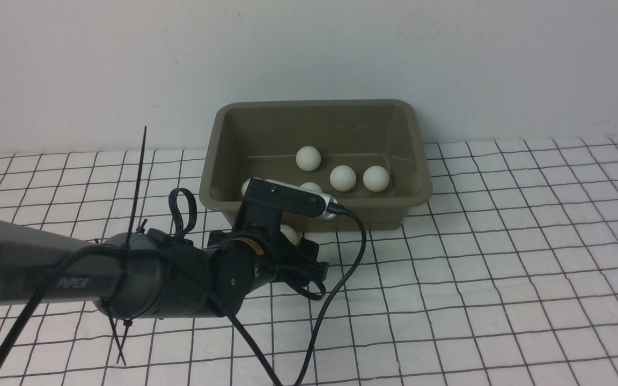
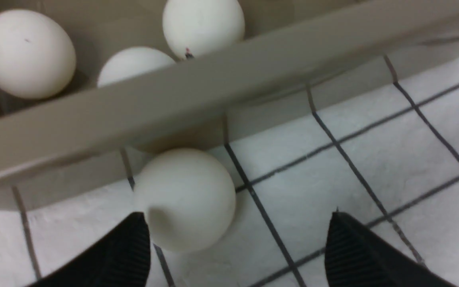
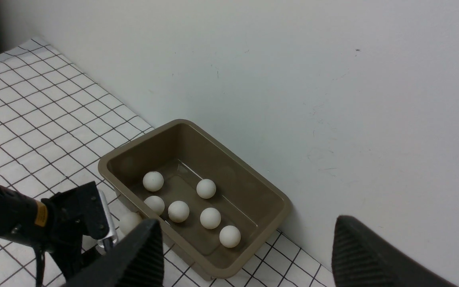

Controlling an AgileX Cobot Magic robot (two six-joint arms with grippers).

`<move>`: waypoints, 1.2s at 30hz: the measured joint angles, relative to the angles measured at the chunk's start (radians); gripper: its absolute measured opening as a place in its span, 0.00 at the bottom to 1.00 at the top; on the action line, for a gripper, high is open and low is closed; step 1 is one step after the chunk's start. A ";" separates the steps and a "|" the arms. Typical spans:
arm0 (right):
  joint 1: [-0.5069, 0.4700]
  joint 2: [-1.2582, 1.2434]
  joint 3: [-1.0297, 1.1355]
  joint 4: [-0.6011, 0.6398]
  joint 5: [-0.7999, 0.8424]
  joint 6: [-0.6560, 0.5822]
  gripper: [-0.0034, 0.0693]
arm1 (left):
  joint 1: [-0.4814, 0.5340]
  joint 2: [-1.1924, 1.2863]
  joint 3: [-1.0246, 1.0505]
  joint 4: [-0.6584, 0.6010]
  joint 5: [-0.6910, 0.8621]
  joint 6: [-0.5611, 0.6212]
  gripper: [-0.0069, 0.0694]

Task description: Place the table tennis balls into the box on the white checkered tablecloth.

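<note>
The olive-grey box point(image 1: 384, 213) stands on the white checkered tablecloth point(image 1: 502, 241) against the back wall. Several table tennis balls point(image 1: 343, 178) lie inside it. One more ball point(image 2: 184, 199) rests on the cloth outside, touching the box's near wall point(image 2: 213, 91). My left gripper point(image 2: 237, 225) is open around that spot, low over the cloth, and the ball sits right beside one fingertip point(image 2: 132, 243), apart from the other. My right gripper point(image 3: 245, 235) hangs high, open and empty, looking down on the box point(image 3: 249, 173) and the outside ball point(image 3: 130, 221).
The left arm point(image 1: 180, 273) reaches in from the left with its cable looping across the cloth in front of the box. The white wall rises directly behind the box. Grid cloth stretches to the right of the box.
</note>
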State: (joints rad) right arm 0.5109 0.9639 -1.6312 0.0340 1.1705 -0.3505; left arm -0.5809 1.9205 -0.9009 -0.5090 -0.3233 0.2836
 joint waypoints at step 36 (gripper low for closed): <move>0.001 0.000 0.000 0.041 -0.016 -0.036 0.75 | -0.003 0.055 -0.039 0.009 -0.065 -0.026 0.12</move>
State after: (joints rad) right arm 0.5120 0.9639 -1.6312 0.0753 1.1544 -0.3861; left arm -0.5841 1.9753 -0.9403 -0.5004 -0.3884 0.2580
